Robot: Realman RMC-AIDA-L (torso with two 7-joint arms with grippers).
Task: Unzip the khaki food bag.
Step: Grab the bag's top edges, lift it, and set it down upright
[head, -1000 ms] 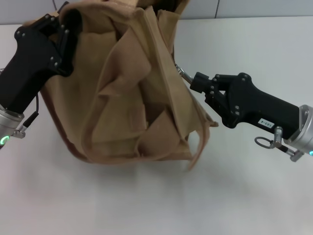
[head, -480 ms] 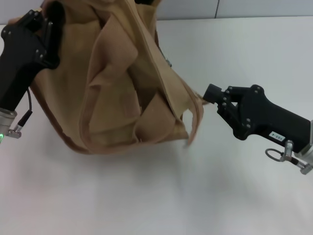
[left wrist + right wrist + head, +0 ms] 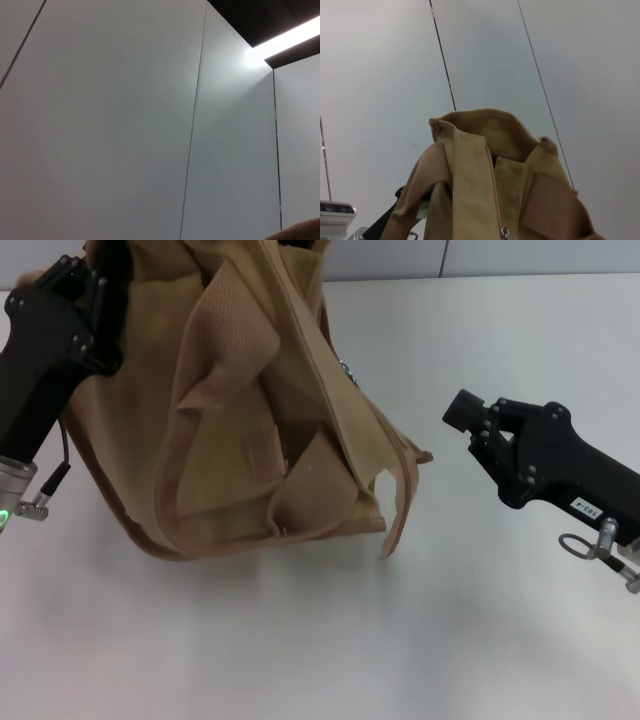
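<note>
Tan canvas, crumpled and slumped: khaki food bag on white table, filling the 10 to 12 o'clock part of the head view. Top mouth gaping, folds of fabric fallen inward, a lighter inner panel visible deep between them. Darker brown trim along the bottom edge toward 8 o'clock. One webbing handle hanging loose at the bag's right side, curling down to the table near the centre of the view. Small silver zipper pull showing on the right edge of the bag, free, with nothing touching it.

Left gripper at 10 o'clock, pressed into the upper left corner of the bag, fingertips buried behind fabric; cannot tell whether pinching the cloth or only resting against it. Left wrist view almost only grey wall panels, with a sliver of tan fabric in one corner.

Right gripper at 3 o'clock, clear of the bag, near the hanging handle but apart from it, pointing toward the bag's right side. Fingers seen only as one dark block, nearly shut. Holding nothing visible. Right wrist view looking along the bag from its side: mouth open, handle strap over the front, zipper pull low on the seam.
</note>
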